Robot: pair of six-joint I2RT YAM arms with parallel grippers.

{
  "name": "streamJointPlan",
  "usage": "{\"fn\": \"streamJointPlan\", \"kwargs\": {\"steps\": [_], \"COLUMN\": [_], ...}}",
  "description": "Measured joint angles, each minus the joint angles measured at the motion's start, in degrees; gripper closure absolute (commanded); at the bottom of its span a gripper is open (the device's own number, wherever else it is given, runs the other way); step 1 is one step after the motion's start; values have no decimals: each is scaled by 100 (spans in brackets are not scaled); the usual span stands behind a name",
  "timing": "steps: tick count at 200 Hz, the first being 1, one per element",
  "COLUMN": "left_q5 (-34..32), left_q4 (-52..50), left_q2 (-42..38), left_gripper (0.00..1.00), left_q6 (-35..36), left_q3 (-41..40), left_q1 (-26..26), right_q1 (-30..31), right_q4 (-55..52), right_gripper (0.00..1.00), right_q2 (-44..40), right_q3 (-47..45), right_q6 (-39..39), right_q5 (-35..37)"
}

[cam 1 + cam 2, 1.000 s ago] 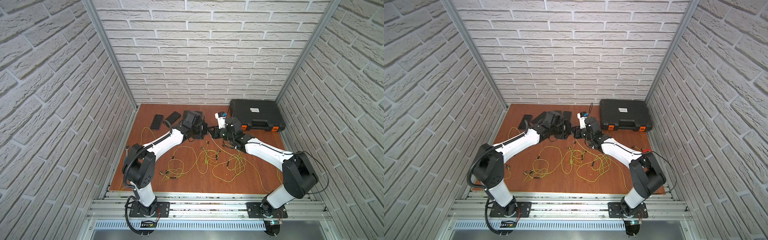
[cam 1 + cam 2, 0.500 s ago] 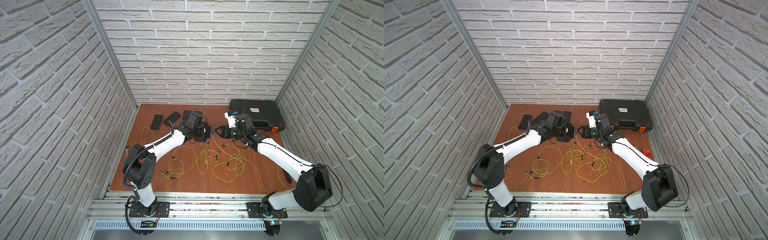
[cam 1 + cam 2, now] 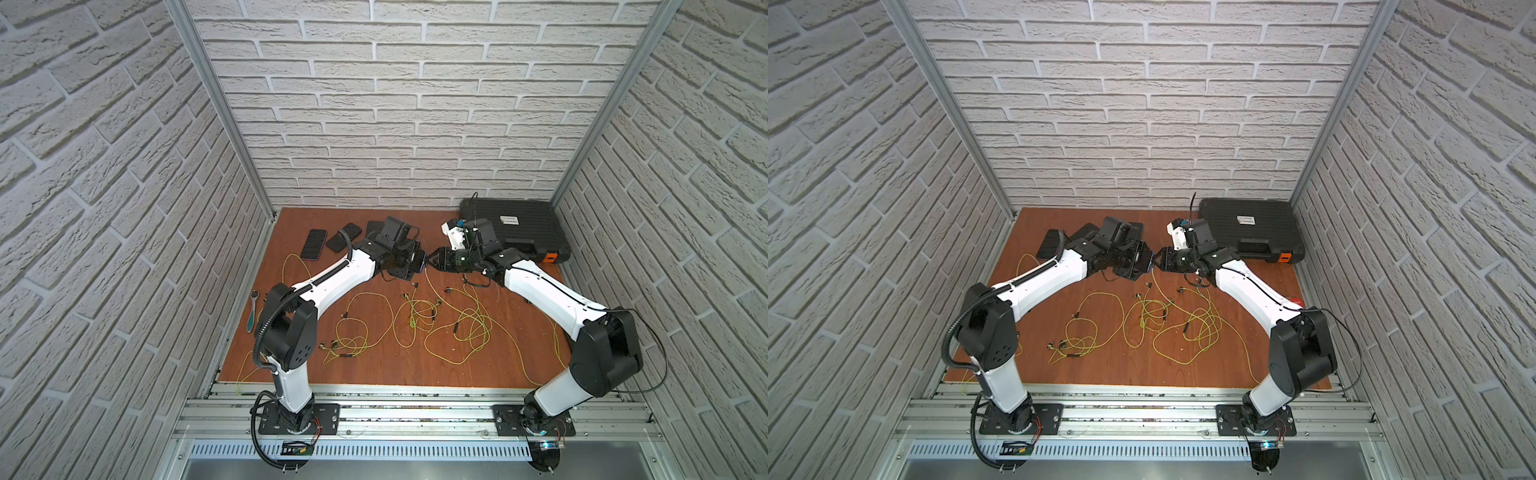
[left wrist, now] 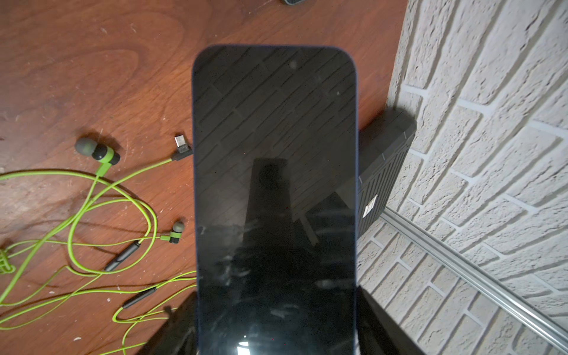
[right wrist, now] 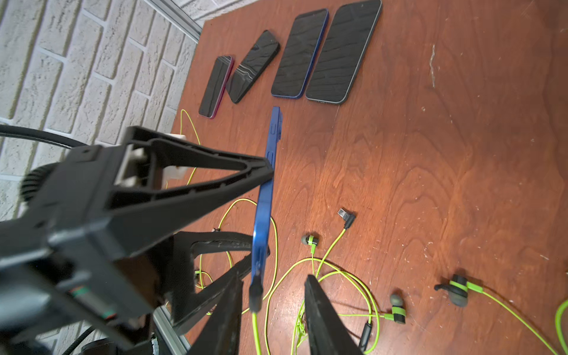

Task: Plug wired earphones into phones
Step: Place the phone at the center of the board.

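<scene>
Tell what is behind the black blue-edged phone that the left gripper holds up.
Around the black phone show red-brown wooden tabletop, a ribbed black case corner and yellow-green earphone cords; the phone covers where those cords run.

Bright, even light from above leaves soft shadows on the tabletop (image 3: 374, 365) in both top views, the brick walls (image 3: 395, 124) bow at the edges (worst in the corners), and the phone (image 4: 275, 184) mirrors glare at six o'clock.

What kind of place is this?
Probably a robot test cell, not a home: the left arm and right arm are bolted to an aluminium rail, brick-pattern panels wall in a wooden board, and phones and earphones are laid out on it.
</scene>
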Motion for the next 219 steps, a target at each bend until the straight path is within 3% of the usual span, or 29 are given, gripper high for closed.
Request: {"fn": "streamJointPlan", "kwargs": {"steps": [59,139,147,166,179,191,219], "left_q5": [-13,-90,-96,-125,-136,-138,-140], "left_q4": [-175,-229,-225,-177,-125,-28,210], "left_q2": [70,72,72,72,72,72,63], "left_gripper": [100,100,88,47,30,23,19], "left_q6": [232,289,295,328,382,428,586], "left_q3": [2,70,76,81,81,81,81], "left_q1": [-94,-122,-125,-125,-122,-120,-101], "right_q1": [0,4,4,-15,-46,-114,-483], "right_q4": [116,358,369,404,402,402,289], "right_gripper": [67,88,90,94,94,94,94], "right_q2": [184,457,455,448,417,361,-17], "right_q3": [17,74,76,76,72,50,-258], "right_q6": [210,452,487,590,595,586,542], "right_q5": [-138,-142,-142,-149,-153,-181,-203]}}
